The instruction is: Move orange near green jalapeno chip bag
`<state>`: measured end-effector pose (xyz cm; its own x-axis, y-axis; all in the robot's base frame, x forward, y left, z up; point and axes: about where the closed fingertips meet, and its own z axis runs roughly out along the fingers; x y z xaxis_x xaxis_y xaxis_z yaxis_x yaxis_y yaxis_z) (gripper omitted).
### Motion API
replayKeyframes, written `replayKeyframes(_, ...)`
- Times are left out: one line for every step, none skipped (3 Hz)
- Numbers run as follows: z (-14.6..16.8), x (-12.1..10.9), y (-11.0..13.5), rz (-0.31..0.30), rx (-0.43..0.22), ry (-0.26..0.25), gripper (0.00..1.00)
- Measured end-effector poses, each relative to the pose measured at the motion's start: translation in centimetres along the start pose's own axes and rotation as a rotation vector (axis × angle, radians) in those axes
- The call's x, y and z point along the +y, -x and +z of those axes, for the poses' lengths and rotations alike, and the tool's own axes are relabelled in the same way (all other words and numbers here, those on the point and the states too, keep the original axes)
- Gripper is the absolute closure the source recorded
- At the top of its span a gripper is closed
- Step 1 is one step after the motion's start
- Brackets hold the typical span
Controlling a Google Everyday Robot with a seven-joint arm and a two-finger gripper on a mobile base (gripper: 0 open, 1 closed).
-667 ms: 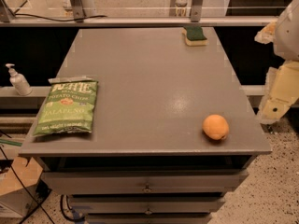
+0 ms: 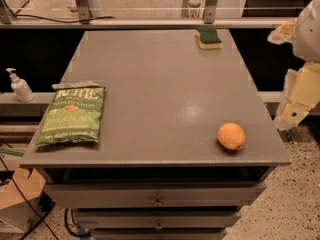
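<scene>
The orange [image 2: 231,136] lies on the grey table [image 2: 165,84] near its front right corner. The green jalapeno chip bag [image 2: 72,115] lies flat at the table's front left, with its silvery seam pointing to the back. A wide stretch of bare tabletop separates them. My gripper [image 2: 296,104] hangs off the table's right edge, to the right of the orange and a little behind it, touching nothing. The cream-coloured arm [image 2: 307,31] rises above it at the frame's right border.
A green-and-yellow sponge [image 2: 208,37] sits at the table's back right. A white pump bottle [image 2: 20,85] stands on a ledge left of the table. Drawers [image 2: 157,199] lie under the tabletop. A rail runs along the back.
</scene>
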<state>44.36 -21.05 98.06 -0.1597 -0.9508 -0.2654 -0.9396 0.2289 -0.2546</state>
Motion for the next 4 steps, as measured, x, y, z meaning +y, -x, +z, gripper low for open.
replayKeyframes(2.0,0.8,0.9,-0.019,-0.116,0.047,0.00)
replayKeyframes(5.8,3.0,1.8,-0.016,-0.219,0.116,0.00)
replayKeyframes(6.9,3.1,1.9,-0.025,-0.208,0.122,0.00)
replayKeyframes(8.7,3.3,1.3,0.000,-0.198,0.119,0.00)
